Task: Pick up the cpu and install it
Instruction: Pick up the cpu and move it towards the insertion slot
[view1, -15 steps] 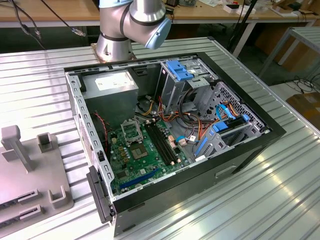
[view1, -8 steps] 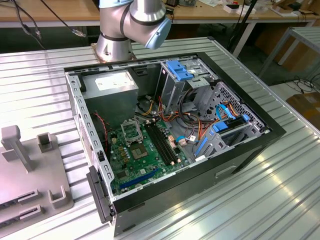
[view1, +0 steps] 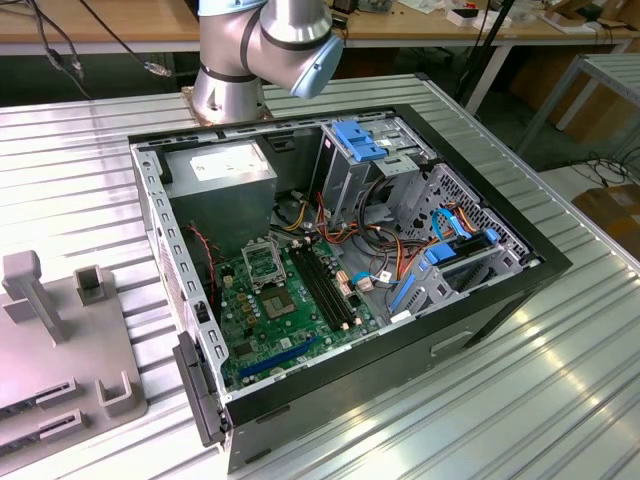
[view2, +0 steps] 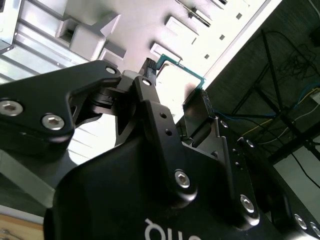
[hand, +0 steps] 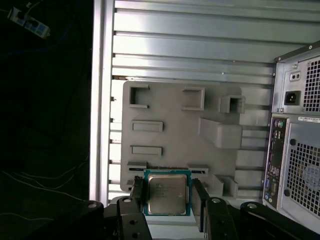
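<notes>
My gripper (hand: 169, 196) is shut on the cpu (hand: 166, 192), a small square chip with a pale metal face and a thin green edge. One black finger (hand: 138, 194) presses on each side of it. The chip hangs well above the grey fixture plate (hand: 175, 130), which lies far below on the ribbed table. In the second wrist view the cpu (view2: 174, 82) shows bright between the two fingertips of the gripper (view2: 177, 82). In the exterior view the silver-framed socket (view1: 262, 262) sits on the green motherboard inside the open computer case (view1: 540, 262), with only the arm's base (view1: 250, 50) behind it.
The fixture plate (view1: 60, 350) with raised grey blocks lies at the exterior view's left of the case. A dark chip (view1: 272, 306), memory slots (view1: 325, 290), cables and blue drive brackets (view1: 355, 140) crowd the case. The case's rear panel (hand: 300, 130) stands beside the fixture.
</notes>
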